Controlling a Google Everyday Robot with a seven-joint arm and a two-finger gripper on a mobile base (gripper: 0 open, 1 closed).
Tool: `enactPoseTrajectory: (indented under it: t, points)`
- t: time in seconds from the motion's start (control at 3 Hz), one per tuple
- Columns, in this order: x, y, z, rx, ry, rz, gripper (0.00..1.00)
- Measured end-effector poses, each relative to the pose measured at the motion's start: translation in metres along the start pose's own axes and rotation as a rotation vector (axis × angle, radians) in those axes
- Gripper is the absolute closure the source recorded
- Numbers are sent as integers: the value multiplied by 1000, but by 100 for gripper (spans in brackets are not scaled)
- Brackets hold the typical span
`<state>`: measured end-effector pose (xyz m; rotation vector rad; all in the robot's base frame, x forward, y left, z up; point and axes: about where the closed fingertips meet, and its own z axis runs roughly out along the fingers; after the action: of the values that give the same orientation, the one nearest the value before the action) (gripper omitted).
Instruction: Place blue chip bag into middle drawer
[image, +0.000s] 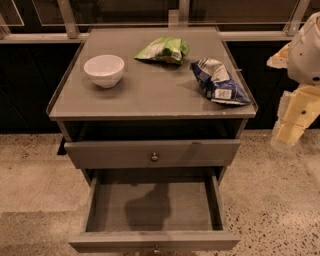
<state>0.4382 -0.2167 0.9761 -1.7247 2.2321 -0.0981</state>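
Observation:
The blue chip bag (219, 81), wrinkly dark blue and white foil with a white label patch, lies on the right side of the grey cabinet top (145, 95), close to its right edge. The middle drawer (150, 207) is pulled out below, showing a flat grey floor and low side walls, with nothing in it. My gripper (290, 131) hangs at the far right of the camera view, off the cabinet's right side, higher than the bag and apart from it. It holds nothing that I can see.
A white bowl (104, 70) stands at the left of the top. A green and white snack bag (164, 50) lies at the back middle. A shut drawer front with a knob (154, 156) sits above the open drawer. Speckled floor surrounds the cabinet.

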Motion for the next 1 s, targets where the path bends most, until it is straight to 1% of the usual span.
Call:
enactPoseTrajectory:
  t: [0.33,0.67,1.0]
  points:
    - [2,-8,-4,16,-14,8,0]
    - [6,-40,-5,47,-55,14,0]
    - [7,-85,0,82,-109,17,0]
